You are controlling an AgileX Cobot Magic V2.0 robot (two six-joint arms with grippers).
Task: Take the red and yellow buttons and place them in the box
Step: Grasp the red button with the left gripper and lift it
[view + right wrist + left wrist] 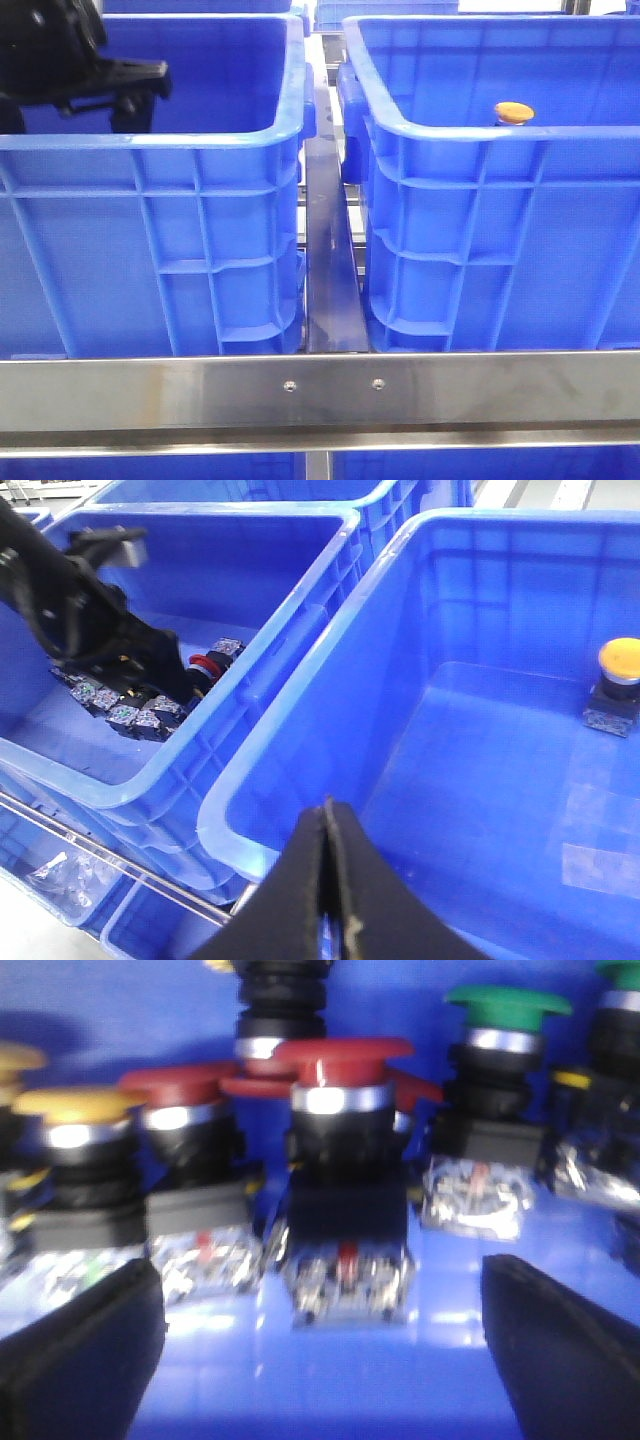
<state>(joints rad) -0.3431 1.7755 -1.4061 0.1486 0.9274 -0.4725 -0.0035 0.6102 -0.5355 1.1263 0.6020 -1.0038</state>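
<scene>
Currently a red button (345, 1175) is being lined up for a pick: the left gripper (320, 1345), lowered into the left crate (150, 250), is spread wide with the button framed between its fingers (75, 1345), though blur leaves contact uncertain. One yellow button (618, 665) is already seen standing in the box (300, 780) on the right. The right gripper (325, 880) is pressed together, empty, above that box's rim. Next, a short advance and a closing on the button's black body would be called for.

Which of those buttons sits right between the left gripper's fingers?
The front red button, centred between the open left gripper's fingers. The other red, yellow and green ones stand off to the sides.
</scene>
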